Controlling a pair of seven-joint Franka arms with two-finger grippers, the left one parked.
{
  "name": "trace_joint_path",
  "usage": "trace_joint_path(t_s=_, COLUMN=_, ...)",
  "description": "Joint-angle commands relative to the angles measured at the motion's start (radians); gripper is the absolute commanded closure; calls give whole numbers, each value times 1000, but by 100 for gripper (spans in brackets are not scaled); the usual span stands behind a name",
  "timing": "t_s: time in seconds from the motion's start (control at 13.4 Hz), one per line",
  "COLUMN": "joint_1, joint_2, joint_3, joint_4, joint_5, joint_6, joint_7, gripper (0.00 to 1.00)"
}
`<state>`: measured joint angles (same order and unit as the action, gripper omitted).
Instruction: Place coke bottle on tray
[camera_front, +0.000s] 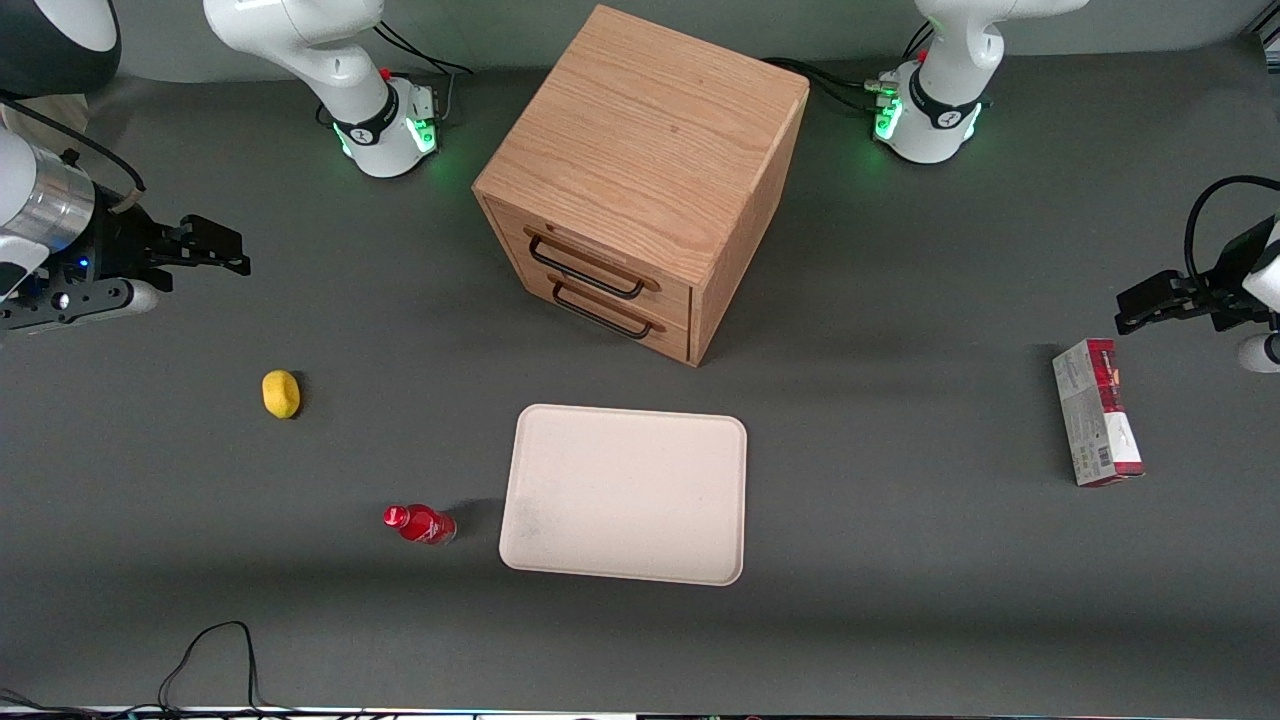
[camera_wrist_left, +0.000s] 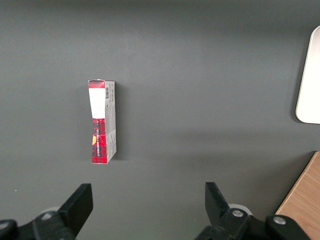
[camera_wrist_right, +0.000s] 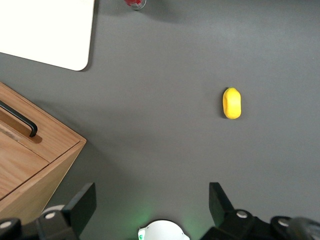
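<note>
The coke bottle (camera_front: 420, 524), small and red with a red cap, stands upright on the grey table beside the tray (camera_front: 625, 492), apart from its rim. The tray is pale cream-pink and bare. My gripper (camera_front: 215, 252) hangs open and empty above the table at the working arm's end, farther from the front camera than the bottle and well apart from it. In the right wrist view only the bottle's edge (camera_wrist_right: 135, 4) shows, next to the tray's corner (camera_wrist_right: 50, 35), with my open gripper (camera_wrist_right: 150, 202) wide apart over bare table.
A yellow lemon-like object (camera_front: 281, 393) lies between my gripper and the bottle. A wooden drawer cabinet (camera_front: 640, 180) stands farther from the front camera than the tray. A red-and-white carton (camera_front: 1097, 411) lies toward the parked arm's end. Cables (camera_front: 215, 660) trail at the near edge.
</note>
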<state>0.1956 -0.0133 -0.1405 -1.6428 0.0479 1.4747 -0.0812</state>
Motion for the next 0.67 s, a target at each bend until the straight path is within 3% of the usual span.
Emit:
trace_joint_path(t_s=0.0, joint_1=-4, joint_2=15, joint_3=-4, joint_4=35, joint_5=10, joint_6=-24, joint_7=-5, gripper=0)
trace_joint_path(t_s=0.3, joint_1=-4, joint_2=87, joint_3=-2, joint_4=145, joint_5=9, joint_6=-59, joint_7=4, gripper=0)
trace_joint_path(t_s=0.6, joint_1=11, joint_2=434, joint_3=2, joint_4=634, joint_5=15, joint_6=-275, joint_7=53, gripper=0)
